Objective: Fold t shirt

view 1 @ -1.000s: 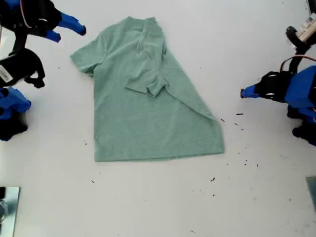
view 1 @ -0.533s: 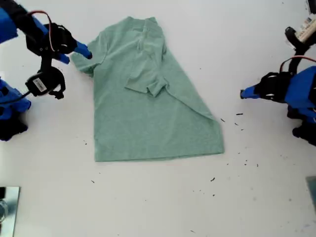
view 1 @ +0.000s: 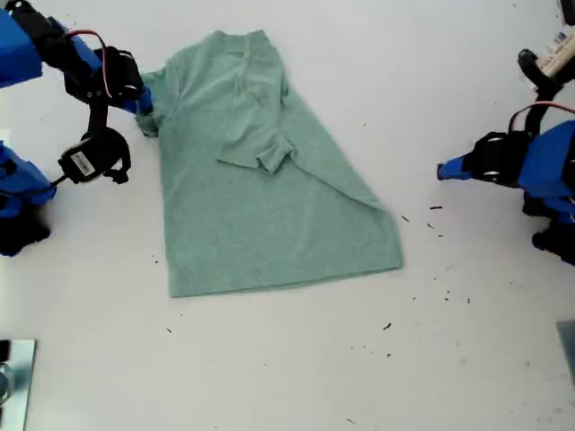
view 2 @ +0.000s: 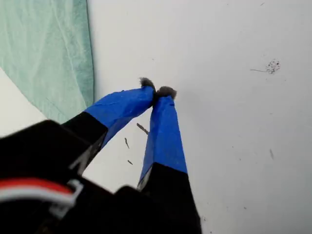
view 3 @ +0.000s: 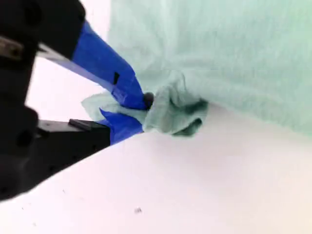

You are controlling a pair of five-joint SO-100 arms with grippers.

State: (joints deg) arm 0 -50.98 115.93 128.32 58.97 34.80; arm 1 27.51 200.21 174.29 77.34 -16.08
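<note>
Fingers (view 3: 127, 97) pinch bunched t shirt (view 3: 219, 53) sleeve; exterior view hides contact.

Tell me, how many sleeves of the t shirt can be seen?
2. One sleeve lies folded over the t shirt. The other is bunched in my second gripper, at the exterior view's left.

The t shirt (view 1: 260, 180) is soft, matt, heathered knit cloth, bunched where my second gripper (view 3: 139, 114) with its smooth blue plastic fingers pinches it above the smooth white table (view 1: 296, 359).
</note>
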